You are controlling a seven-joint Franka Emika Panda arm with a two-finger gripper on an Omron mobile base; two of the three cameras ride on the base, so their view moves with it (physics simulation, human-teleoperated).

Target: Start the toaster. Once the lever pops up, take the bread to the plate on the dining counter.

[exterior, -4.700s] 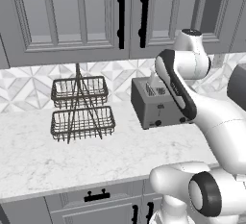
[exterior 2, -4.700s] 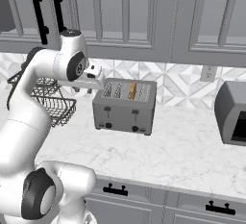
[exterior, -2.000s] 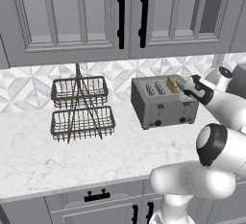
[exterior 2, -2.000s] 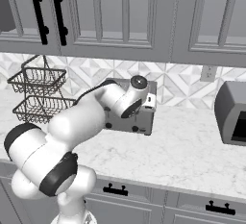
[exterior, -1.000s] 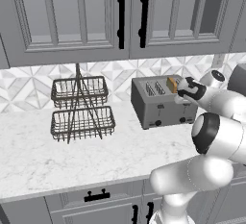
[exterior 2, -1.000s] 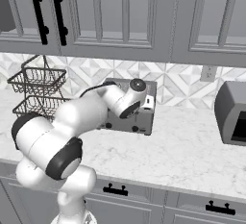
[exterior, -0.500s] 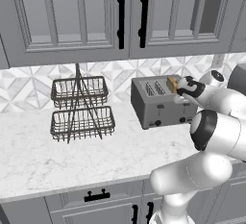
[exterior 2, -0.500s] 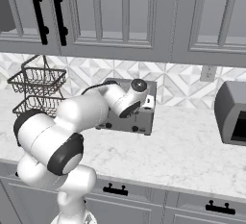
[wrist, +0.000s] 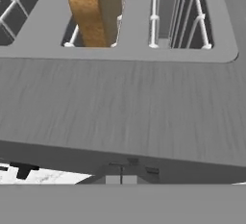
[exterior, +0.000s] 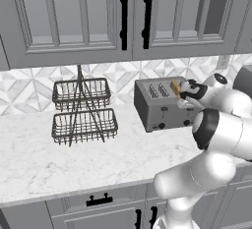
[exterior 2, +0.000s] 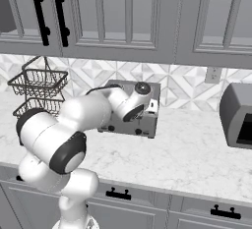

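The toaster (exterior: 165,104) stands on the marble worktop (exterior: 59,159), to the right of the two-tier wire basket (exterior: 82,110). The bread (exterior: 175,87) stands upright in a slot near the toaster's right end, its top showing above the slot. The gripper (exterior: 183,93) sits at the toaster's front, by the right-hand lever. Its fingers are closed.

Marble worktop (exterior: 44,164) carries the toaster (exterior: 160,109) and wire basket rack (exterior: 82,110)
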